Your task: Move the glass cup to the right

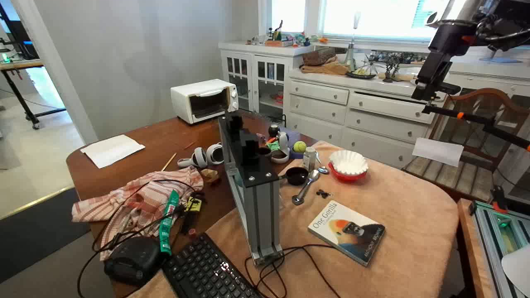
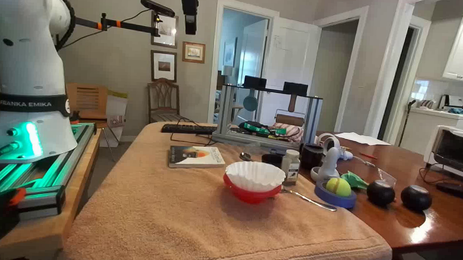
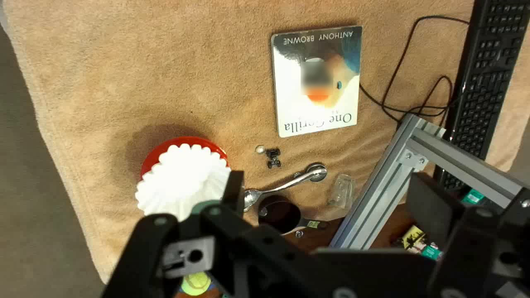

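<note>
The glass cup (image 3: 343, 191) is small and clear and lies on the tan towel in the wrist view, close beside the grey metal frame. In an exterior view the frame's post hides its place. My gripper (image 3: 333, 200) is open and empty, its two black fingers wide apart in the wrist view. The cup shows between the fingers in that picture, well below them. In an exterior view the gripper (image 1: 434, 92) hangs high at the upper right, far above the table and touching nothing.
The metal frame (image 1: 265, 219) stands upright beside the cup. A dark small pan (image 3: 279, 215), a spoon (image 3: 290, 182), a book (image 3: 318, 82) and a red bowl with white paper filters (image 2: 254, 182) lie around it. A keyboard (image 1: 211, 269) and cables lie beyond the frame.
</note>
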`<state>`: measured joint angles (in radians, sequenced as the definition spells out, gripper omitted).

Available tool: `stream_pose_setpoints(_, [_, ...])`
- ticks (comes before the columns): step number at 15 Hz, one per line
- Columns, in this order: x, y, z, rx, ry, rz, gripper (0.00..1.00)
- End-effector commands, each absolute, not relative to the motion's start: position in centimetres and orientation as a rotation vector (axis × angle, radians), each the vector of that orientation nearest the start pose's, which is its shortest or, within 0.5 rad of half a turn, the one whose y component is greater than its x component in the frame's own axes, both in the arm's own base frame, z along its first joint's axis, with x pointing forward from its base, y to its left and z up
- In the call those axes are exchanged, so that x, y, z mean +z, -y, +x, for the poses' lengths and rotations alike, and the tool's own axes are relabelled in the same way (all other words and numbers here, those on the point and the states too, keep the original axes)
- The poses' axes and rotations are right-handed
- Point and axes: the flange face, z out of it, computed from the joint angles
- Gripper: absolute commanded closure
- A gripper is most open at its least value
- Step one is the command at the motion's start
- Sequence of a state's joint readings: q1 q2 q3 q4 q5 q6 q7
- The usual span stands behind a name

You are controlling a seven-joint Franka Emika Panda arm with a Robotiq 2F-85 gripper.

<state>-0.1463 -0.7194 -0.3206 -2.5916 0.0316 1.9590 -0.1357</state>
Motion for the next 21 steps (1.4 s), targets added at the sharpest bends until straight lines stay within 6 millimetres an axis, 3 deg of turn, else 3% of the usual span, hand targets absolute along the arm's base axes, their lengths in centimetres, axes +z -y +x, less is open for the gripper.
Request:
stream_pose_setpoints(1, [48.0,15.9,30.9,-0.174,-0.397,-2.894,0.00])
stream_pose_setpoints(17, [48.0,15.9,30.9,-0.174,-0.397,-2.894,0.00])
stream_pose_setpoints(21, [47.4,12.1,34.7,-0.209,-0.358,-2.831,0.00])
